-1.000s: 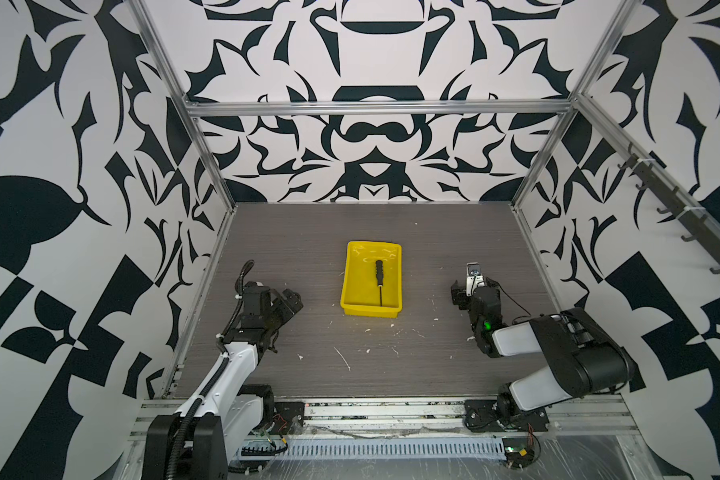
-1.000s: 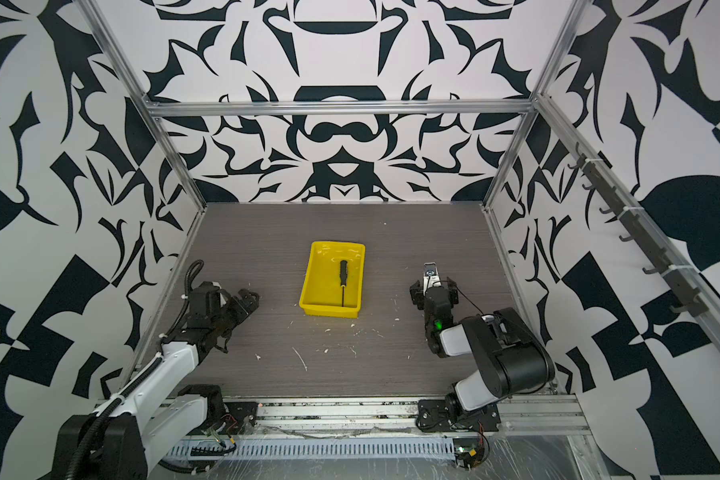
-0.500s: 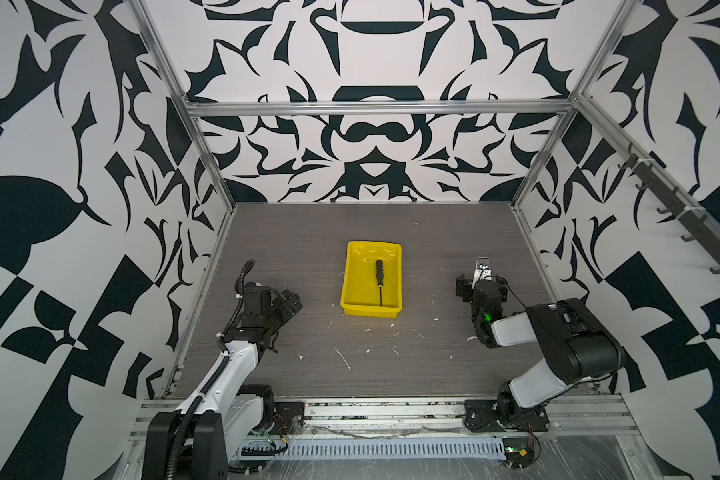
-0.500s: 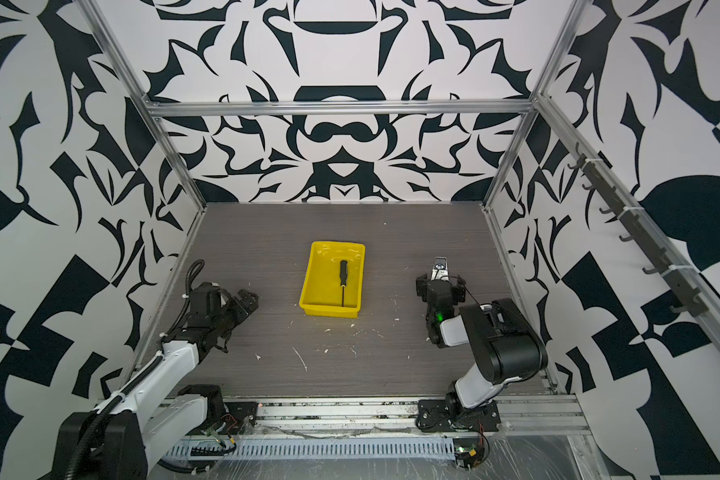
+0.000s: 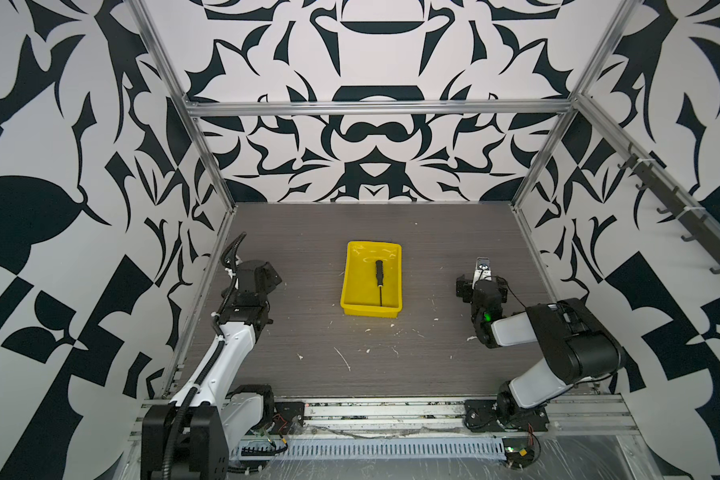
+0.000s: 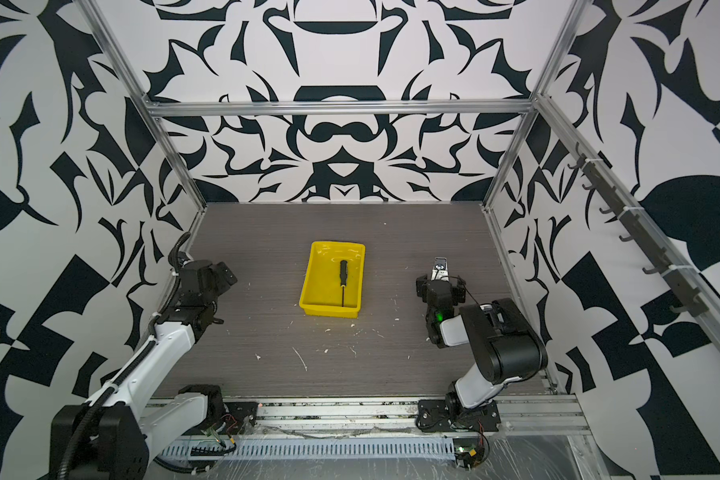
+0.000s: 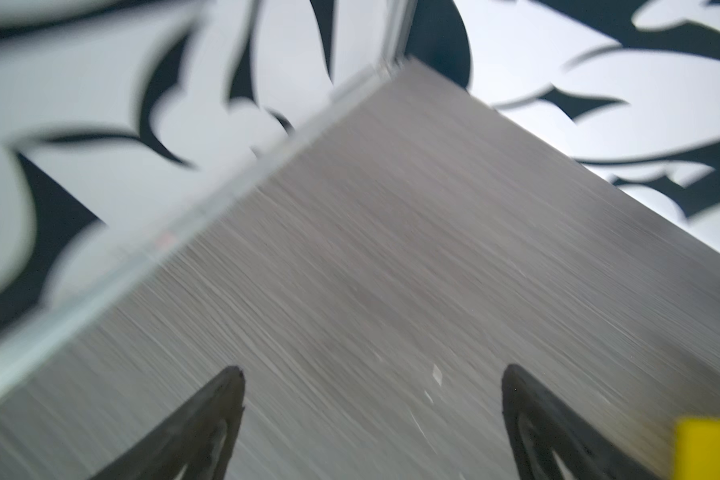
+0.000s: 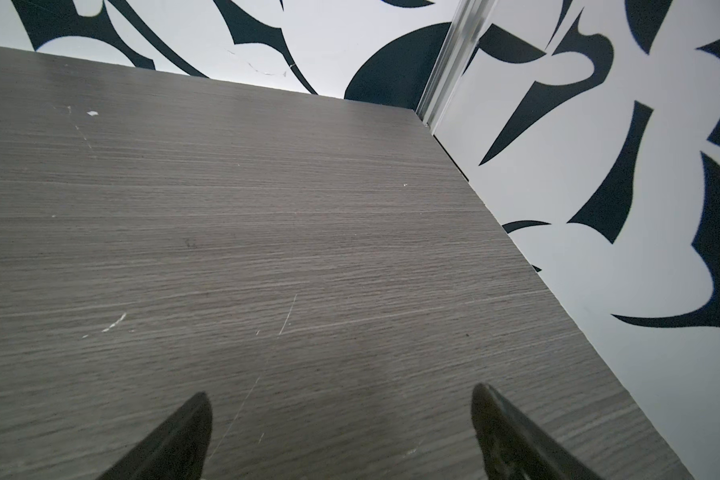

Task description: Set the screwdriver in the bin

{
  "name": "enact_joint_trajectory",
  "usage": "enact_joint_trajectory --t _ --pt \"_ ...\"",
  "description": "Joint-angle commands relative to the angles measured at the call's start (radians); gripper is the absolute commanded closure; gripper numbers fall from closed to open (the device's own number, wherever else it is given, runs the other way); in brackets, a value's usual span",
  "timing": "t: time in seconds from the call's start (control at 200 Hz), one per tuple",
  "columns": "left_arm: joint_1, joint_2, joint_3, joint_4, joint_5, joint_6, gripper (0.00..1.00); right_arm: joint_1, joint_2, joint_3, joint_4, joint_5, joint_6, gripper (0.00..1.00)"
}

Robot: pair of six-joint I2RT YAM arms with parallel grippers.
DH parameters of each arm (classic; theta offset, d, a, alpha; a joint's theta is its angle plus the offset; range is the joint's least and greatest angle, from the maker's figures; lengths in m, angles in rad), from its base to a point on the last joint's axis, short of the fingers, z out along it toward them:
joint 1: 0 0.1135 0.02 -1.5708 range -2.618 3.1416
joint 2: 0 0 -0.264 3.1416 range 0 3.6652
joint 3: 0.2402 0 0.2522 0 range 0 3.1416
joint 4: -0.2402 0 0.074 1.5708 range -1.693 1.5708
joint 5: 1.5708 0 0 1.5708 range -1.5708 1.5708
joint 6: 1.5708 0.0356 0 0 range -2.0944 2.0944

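Lying flat inside the yellow bin (image 5: 360, 291), the screwdriver (image 5: 379, 277) is seen: black ribbed handle toward the back, thin dark shaft toward the near wall. The left end effector (image 7: 371, 374) and right end effector (image 8: 337, 395) are spread open, empty, apart from the bin.

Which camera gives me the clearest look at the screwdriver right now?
The top views: both show the screwdriver whole, lying inside the bin. The left wrist view catches only a yellow bin corner; the right wrist view shows neither.
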Motion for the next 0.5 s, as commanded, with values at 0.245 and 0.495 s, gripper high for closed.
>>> enact_joint_trajectory --t 0.245,0.495 --pt "0.001 0.116 -0.195 0.422 0.047 0.296 0.01 -0.001 -0.015 0.019 0.02 0.019 0.016 0.0" --pt "0.002 0.22 -0.184 0.568 0.207 0.379 0.01 0.0 -0.016 0.018 0.019 0.019 0.015 0.0"
